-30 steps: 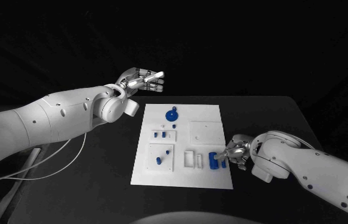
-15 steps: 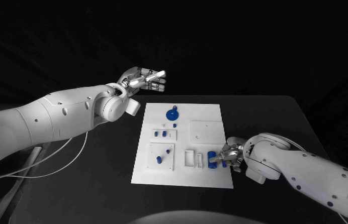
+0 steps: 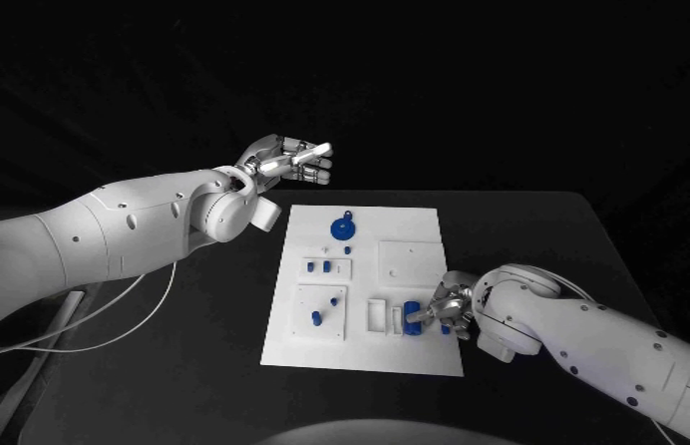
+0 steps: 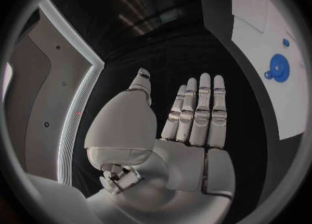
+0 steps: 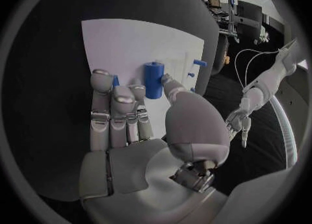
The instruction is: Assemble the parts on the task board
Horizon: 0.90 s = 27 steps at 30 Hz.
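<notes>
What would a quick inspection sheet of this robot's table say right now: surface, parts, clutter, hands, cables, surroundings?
Surface: black table, with the white rectangular task board in its middle.
Job's things: round blue disc part near the board's far end; small blue pegs at its left; blue cylinder part at its near right.
Clutter: nothing seen.
Hands: silver left hand raised beyond the board, fingers apart, holding nothing; silver right hand at the cylinder, grip unclear.
Cables: white cable beneath the left arm.
Surroundings: dark.
</notes>
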Each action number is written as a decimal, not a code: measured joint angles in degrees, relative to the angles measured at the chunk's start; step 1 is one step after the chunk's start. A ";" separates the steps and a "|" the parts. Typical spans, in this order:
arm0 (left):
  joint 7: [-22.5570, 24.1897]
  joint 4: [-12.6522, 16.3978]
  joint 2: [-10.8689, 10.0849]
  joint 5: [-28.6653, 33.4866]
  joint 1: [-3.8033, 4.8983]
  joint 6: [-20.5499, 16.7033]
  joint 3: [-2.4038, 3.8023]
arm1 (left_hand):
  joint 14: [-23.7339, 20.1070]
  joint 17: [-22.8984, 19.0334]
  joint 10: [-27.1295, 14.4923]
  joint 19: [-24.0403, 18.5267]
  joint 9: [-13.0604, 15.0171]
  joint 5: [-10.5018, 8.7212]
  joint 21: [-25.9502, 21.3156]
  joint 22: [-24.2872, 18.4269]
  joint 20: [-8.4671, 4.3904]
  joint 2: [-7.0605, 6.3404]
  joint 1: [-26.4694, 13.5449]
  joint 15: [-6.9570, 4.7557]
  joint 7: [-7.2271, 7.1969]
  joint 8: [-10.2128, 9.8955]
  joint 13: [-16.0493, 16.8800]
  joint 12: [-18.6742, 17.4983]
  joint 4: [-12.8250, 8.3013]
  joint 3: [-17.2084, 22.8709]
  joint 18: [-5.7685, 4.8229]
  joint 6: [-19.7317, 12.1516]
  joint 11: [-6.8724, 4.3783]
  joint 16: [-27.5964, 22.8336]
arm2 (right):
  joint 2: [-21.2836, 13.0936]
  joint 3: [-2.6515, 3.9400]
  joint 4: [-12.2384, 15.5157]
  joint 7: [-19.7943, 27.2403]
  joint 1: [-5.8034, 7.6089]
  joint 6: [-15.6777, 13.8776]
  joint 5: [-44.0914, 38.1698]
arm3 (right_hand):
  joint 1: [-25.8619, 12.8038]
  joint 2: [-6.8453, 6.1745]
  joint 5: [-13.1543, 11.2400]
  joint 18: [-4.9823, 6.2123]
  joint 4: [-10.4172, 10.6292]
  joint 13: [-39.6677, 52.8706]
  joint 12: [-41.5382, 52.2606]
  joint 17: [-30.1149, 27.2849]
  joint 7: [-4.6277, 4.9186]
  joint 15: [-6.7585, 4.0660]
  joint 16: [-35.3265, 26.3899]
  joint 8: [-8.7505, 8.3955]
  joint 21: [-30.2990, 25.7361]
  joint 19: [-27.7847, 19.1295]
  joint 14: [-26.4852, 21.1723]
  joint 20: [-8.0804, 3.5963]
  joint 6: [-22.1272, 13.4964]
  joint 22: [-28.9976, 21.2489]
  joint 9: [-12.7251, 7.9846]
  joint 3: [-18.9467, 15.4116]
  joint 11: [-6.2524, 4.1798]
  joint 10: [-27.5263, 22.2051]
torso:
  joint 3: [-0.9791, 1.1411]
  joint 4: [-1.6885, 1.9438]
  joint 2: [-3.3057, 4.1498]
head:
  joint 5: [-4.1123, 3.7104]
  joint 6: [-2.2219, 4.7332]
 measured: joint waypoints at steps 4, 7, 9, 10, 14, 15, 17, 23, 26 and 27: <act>-0.13 -0.03 0.08 -0.08 0.00 0.32 0.00 | 0.00 0.00 -0.11 0.00 0.00 0.00 0.00 0.00 0.00 -0.13 0.13 0.00 0.00 0.00 0.00 0.00 0.12 0.12 0.00 0.00 0.11 0.00 | 0.73 -0.33 -0.54 0.09 0.06 -0.46 -0.83 | 0.29 -0.31 -0.04 0.00 0.67 0.00 0.00 0.00 -0.18 0.00 0.00 -0.09 0.00 0.00 -0.01 0.00 -0.14 0.00 7.75 -0.24 0.00 0.00 | -0.03 0.01 0.02 | 0.01 -0.05; -0.24 -0.05 0.14 -0.15 0.00 0.53 0.00 | 0.00 0.00 -0.19 0.00 0.00 0.00 0.00 0.00 0.00 -0.22 0.22 0.00 0.00 0.00 0.00 0.00 0.24 0.24 0.00 0.00 0.19 0.00 | 1.29 -0.58 -0.83 0.15 0.08 -0.73 -1.45 | 0.75 -0.77 -0.03 0.00 0.97 0.00 -0.01 0.20 -0.21 0.00 0.00 -0.12 0.34 0.00 0.00 0.00 -0.14 0.00 10.46 -0.24 0.00 0.00 | -0.04 0.01 0.02 | -0.02 -0.10; -0.31 -0.06 0.17 -0.20 0.00 0.65 0.00 | 0.00 0.01 -0.19 0.00 0.00 0.00 0.00 0.01 0.00 -0.22 0.22 0.00 0.00 0.00 0.00 0.00 0.24 0.24 0.00 0.00 0.19 0.00 | 1.67 -0.68 -0.89 0.20 0.11 -0.75 -1.85 | 1.01 -0.95 -0.03 0.01 0.76 0.00 -0.01 0.28 -0.20 0.00 0.00 -0.12 0.35 0.00 -0.01 0.00 -0.15 0.00 10.65 -0.45 0.01 0.00 | -0.04 0.01 0.02 | -0.02 -0.16; -0.33 -0.07 0.18 -0.22 0.00 0.69 0.00 | 0.00 0.01 -0.19 0.00 0.00 0.00 0.00 0.01 0.00 -0.22 0.22 0.00 0.00 0.00 0.00 0.00 0.24 0.24 0.00 0.00 0.19 0.00 | 1.83 -0.75 -0.96 0.22 0.12 -0.75 -2.06 | 1.23 -0.72 -0.03 0.01 0.54 0.00 -0.01 0.29 -0.12 0.01 0.00 -0.13 0.35 0.00 -0.01 0.00 -0.23 0.00 13.50 -0.64 0.01 -0.01 | -0.04 0.01 0.02 | -0.02 -0.20; -0.44 -0.10 0.23 -0.29 0.00 0.87 -0.01 | 0.00 0.01 -0.19 0.00 0.00 0.00 0.00 0.01 0.00 -0.22 0.22 0.00 0.00 0.00 0.00 0.00 0.23 0.24 0.00 0.00 0.19 0.00 | 2.31 -1.09 -1.13 0.39 0.17 -0.73 -3.04 | 1.43 -0.52 -0.03 0.01 -0.46 -0.01 -0.01 0.29 -0.08 0.01 0.00 -0.13 0.35 0.00 -0.01 0.00 -0.28 -0.01 18.16 -0.54 0.01 -0.01 | -0.05 0.02 0.04 | 0.06 -0.29; -0.47 -0.10 0.24 -0.32 0.00 0.90 -0.01 | 0.00 0.01 -0.19 0.00 0.00 0.00 0.00 0.01 0.00 -0.22 0.22 0.00 0.00 0.00 0.00 0.00 0.24 0.24 0.00 0.00 0.19 0.00 | 2.39 -1.16 -1.14 0.44 0.17 -0.72 -3.25 | 1.58 -0.37 -0.03 0.00 -0.49 -0.01 -0.01 0.34 -0.08 0.03 0.00 -0.14 0.35 0.00 0.01 0.00 -0.28 -0.01 18.42 -0.57 0.00 -0.01 | -0.06 0.02 0.05 | 0.07 -0.30; -0.52 -0.12 0.26 -0.42 0.00 0.95 -0.01 | 0.00 0.01 -0.19 0.00 0.00 0.00 0.00 0.01 0.00 -0.22 0.22 0.00 0.00 0.00 0.00 0.00 0.24 0.24 0.00 0.00 0.19 0.00 | 2.52 -1.29 -1.14 0.52 0.22 -0.68 -3.76 | 1.73 -0.22 -0.03 0.01 -1.12 -0.01 -0.01 0.39 -0.08 0.21 0.00 -0.14 0.35 0.00 0.18 0.00 -0.28 -0.01 18.43 -0.51 0.01 -0.01 | -0.07 0.01 0.05 | 0.10 -0.30; -0.62 -0.20 0.30 -0.93 0.00 1.03 -0.01 | 0.00 0.01 -0.19 0.00 0.00 0.00 0.00 0.01 0.00 -0.22 0.22 0.00 0.00 0.00 0.00 0.00 0.23 0.23 0.00 0.00 0.19 0.00 | 2.81 -1.55 -1.19 0.79 0.25 -0.61 -4.93 | 2.26 0.19 4.41 0.01 -3.97 -0.03 -0.01 0.45 -0.05 0.21 0.00 -0.15 0.34 0.00 0.18 0.00 -0.31 -0.01 22.44 0.06 0.21 -0.22 | -0.03 -0.06 0.05 | 0.13 -0.34; -0.68 -0.25 0.31 -1.17 0.00 1.06 -0.01 | 0.00 0.01 -0.19 0.00 0.00 0.00 0.01 0.02 0.00 -0.22 0.22 0.00 0.00 0.00 0.00 0.00 0.23 0.24 0.00 0.00 0.19 0.00 | 2.90 -1.61 -1.18 0.96 0.27 -0.61 -5.24 | 2.75 0.32 10.66 -0.07 -6.47 -0.09 -0.02 0.54 0.04 0.22 0.00 -0.16 0.35 0.00 0.18 0.00 -0.39 -0.01 22.45 0.74 0.09 -0.37 | 0.00 -0.09 0.05 | 0.09 -0.36; -0.70 -0.27 0.32 -1.23 0.00 1.07 -0.01 | 0.00 0.02 -0.19 0.00 0.00 0.00 0.01 0.02 0.00 -0.22 0.22 0.00 0.12 0.00 0.00 0.00 0.23 0.24 0.00 -0.12 0.19 0.00 | 2.92 -1.64 -1.17 0.99 0.29 -0.60 -5.31 | 2.90 0.29 12.96 -0.24 -6.88 -0.09 -0.02 0.56 0.06 0.22 0.00 -0.16 0.34 0.00 0.18 0.00 -0.41 -0.01 22.46 0.36 0.02 -0.46 | -0.01 -0.10 0.05 | 0.09 -0.36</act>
